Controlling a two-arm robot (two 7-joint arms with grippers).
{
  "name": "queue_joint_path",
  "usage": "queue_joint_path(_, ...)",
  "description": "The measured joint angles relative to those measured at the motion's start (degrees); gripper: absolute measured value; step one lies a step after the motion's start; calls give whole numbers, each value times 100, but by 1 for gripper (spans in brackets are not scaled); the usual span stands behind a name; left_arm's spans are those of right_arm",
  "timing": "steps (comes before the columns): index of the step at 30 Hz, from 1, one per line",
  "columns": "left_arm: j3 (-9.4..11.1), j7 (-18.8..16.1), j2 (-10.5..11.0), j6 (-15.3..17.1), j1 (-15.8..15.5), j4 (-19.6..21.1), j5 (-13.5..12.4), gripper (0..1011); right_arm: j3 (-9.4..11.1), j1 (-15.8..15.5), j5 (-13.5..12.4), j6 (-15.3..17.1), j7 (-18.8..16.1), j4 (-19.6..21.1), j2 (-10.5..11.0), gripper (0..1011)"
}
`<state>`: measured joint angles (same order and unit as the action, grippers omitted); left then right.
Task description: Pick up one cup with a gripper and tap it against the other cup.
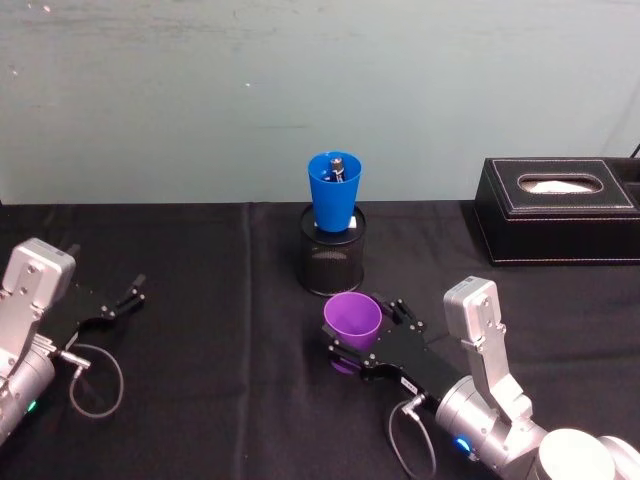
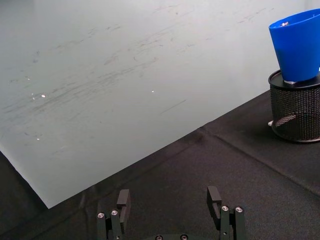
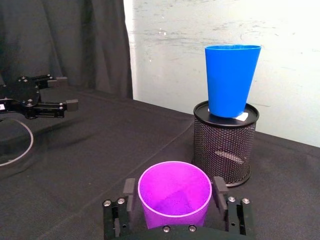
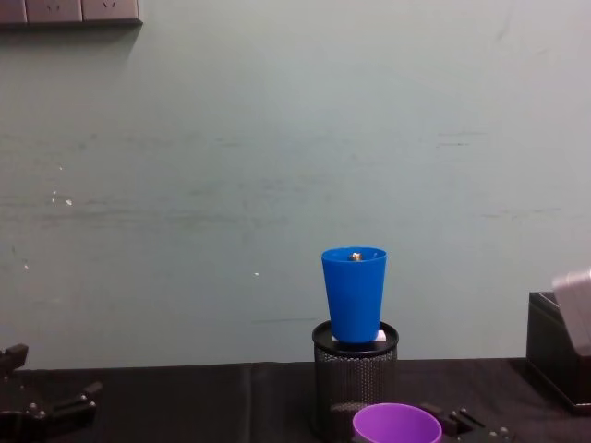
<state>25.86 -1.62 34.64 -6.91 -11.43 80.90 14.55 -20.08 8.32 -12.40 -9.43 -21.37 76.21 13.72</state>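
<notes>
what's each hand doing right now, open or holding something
Left hand: open, empty, resting at the table's left side.
Right hand: fingers on either side of the purple cup, open around it in front of the blue cup.

Your right claw (image 3: 174, 205) sits low on the black-clothed worktop (image 3: 100, 150), a finger (image 3: 129, 192) at each side of the upright purple cup (image 3: 174, 197), close against its wall. Just beyond it, the blue cup (image 3: 231, 80) stands on a black mesh holder (image 3: 225, 142). Well apart, the left claw (image 3: 42, 97) hovers, fingers parted.
</notes>
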Motion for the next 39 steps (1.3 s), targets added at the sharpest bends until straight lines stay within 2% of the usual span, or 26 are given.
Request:
queue_joint_path(2,0,0,0,0,0,0,0,1000,0,0,0,1,0,1,0,1000)
queue_joint_path(10,0,0,0,0,0,0,0,1000,-2,-11,38,-24,13,81,11,1002)
queue_joint_path(24,0,0,0,0,0,0,0,1000,87,-200,292,-22,232,941,124,1002)
queue_joint_path(33,0,0,0,0,0,0,0,1000,304,-519,514,125,666,1600,96,1003)
queue_joint_path(39,0,0,0,0,0,0,0,1000,551,-779,622,223,957,1912,22,1002)
